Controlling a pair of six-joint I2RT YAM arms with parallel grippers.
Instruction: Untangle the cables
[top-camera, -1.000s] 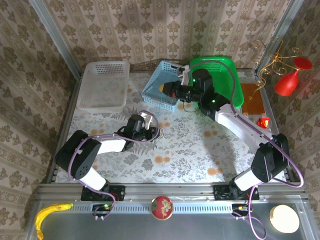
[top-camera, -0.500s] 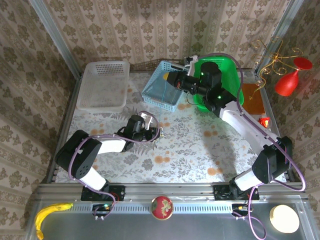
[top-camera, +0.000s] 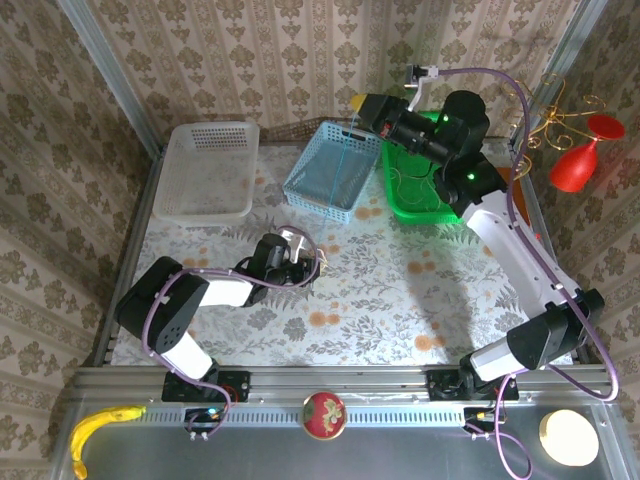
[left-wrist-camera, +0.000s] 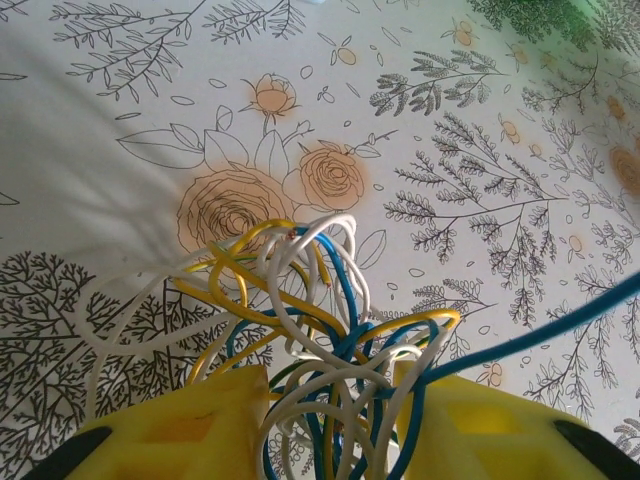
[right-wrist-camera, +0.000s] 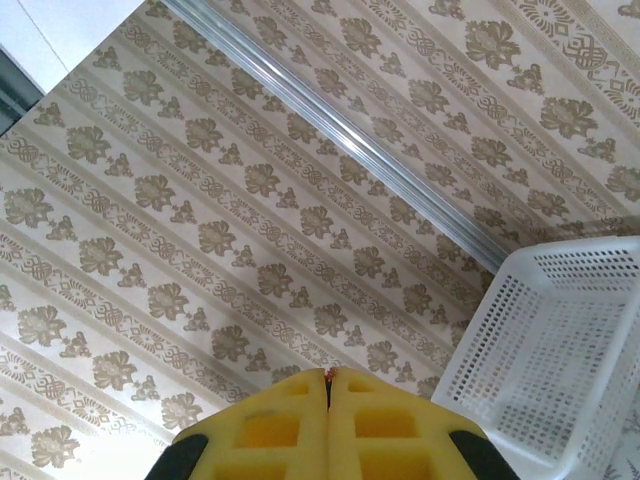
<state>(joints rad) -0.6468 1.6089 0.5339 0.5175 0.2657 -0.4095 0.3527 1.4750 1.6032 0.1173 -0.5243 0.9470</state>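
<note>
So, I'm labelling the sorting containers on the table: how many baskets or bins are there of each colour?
White basket: 1
Blue basket: 1
Green bin: 1
Total: 3

Cables (left-wrist-camera: 315, 330), knotted tangle of thin blue, white, yellow cords, on floral tablecloth (left-wrist-camera: 500, 150), one blue strand taut rightward

You look down on the bench (top-camera: 400, 300) from above; left wrist hugs it; right wrist faces the wall (right-wrist-camera: 250, 200).
</note>
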